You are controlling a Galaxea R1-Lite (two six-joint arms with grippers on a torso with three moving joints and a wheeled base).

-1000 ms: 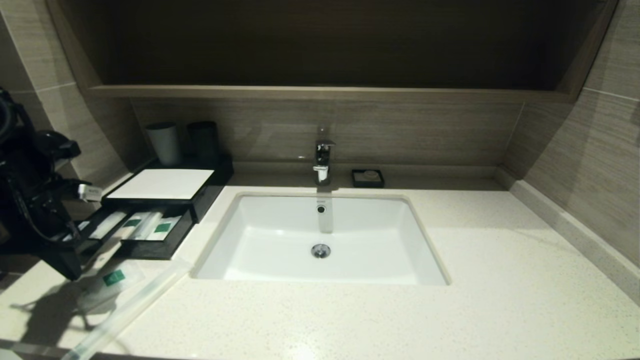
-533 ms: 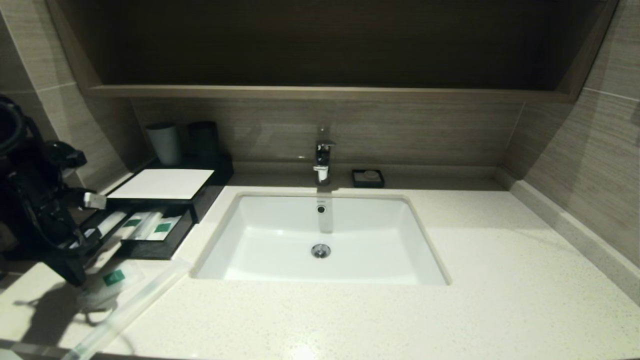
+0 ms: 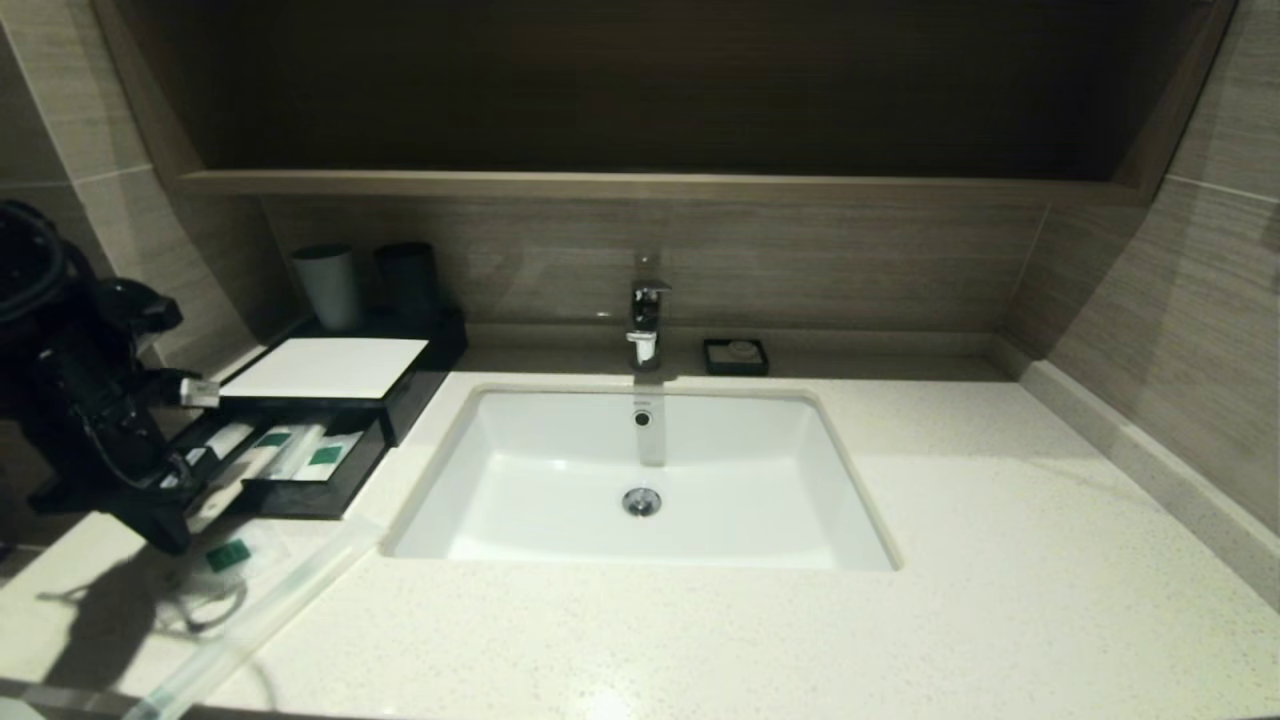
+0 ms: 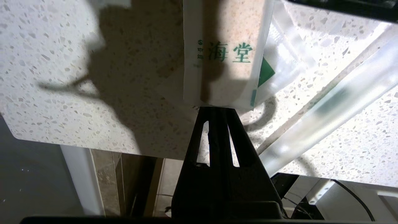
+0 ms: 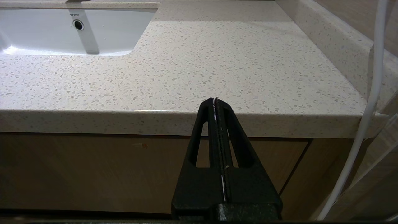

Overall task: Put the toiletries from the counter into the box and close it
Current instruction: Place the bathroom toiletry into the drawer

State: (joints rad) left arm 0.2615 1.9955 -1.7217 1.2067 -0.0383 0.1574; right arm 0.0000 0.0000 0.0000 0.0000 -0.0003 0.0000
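Left gripper (image 4: 217, 108) pinching a frosted plastic sachet (image 4: 222, 53) printed "海堂" in green.
It hangs above the speckled cream counter (image 4: 46, 62); the white sink (image 5: 40, 34) reads "TOTO". Right gripper (image 5: 215, 100) pressed together, parked.

The black left gripper (image 3: 190, 515), its fingers pinched shut on a frosted white plastic sachet printed with green characters (image 4: 224, 59), has shifted toward the sink side and a little down from where it hung over the cream speckled stone counter (image 3: 700, 640). It now overlaps the open drawer's front corner of the glossy black box with the white top panel (image 3: 325, 368).
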